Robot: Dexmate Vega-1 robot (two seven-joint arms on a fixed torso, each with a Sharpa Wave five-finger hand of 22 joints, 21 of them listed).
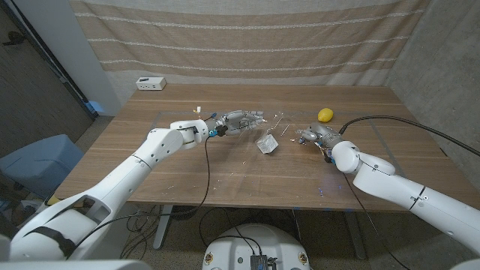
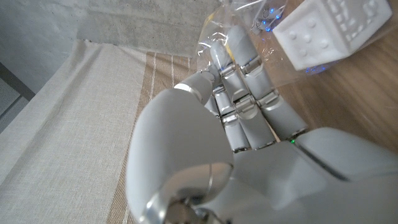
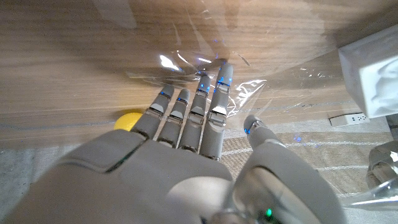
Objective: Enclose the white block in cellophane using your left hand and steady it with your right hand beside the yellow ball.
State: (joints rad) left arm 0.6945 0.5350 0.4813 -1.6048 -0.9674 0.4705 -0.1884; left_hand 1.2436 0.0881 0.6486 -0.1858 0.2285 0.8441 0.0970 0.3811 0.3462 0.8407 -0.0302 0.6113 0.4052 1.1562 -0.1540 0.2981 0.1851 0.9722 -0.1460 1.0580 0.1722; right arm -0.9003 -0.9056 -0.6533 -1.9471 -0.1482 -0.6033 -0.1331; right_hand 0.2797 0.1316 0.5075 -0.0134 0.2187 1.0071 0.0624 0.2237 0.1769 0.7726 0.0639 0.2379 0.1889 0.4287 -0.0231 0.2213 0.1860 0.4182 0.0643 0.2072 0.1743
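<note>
white block (image 1: 267,143) between both hands | yellow ball (image 1: 325,115) just beyond right hand (image 1: 311,136) | near table (image 1: 225,184) bare

Wood-grain table (image 1: 225,176), matt finish. Cellophane (image 3: 205,68) clear, glossy, crinkled w/ bright glints. White block (image 2: 333,31) matt, plastic-looking, dimpled face. Left hand (image 2: 242,93) smooth grey plastic shell w/ metal-looking finger segments. Backdrop curtain (image 1: 247,37) coarse woven cloth.

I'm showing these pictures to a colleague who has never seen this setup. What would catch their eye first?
Probably the white studded block at the middle of the wooden table, sitting on a glinting sheet of clear cellophane. The left hand grips a raised edge of that sheet just left of the block, while the right hand rests on the film to the block's right. A small yellow ball lies just behind the right hand.
</note>
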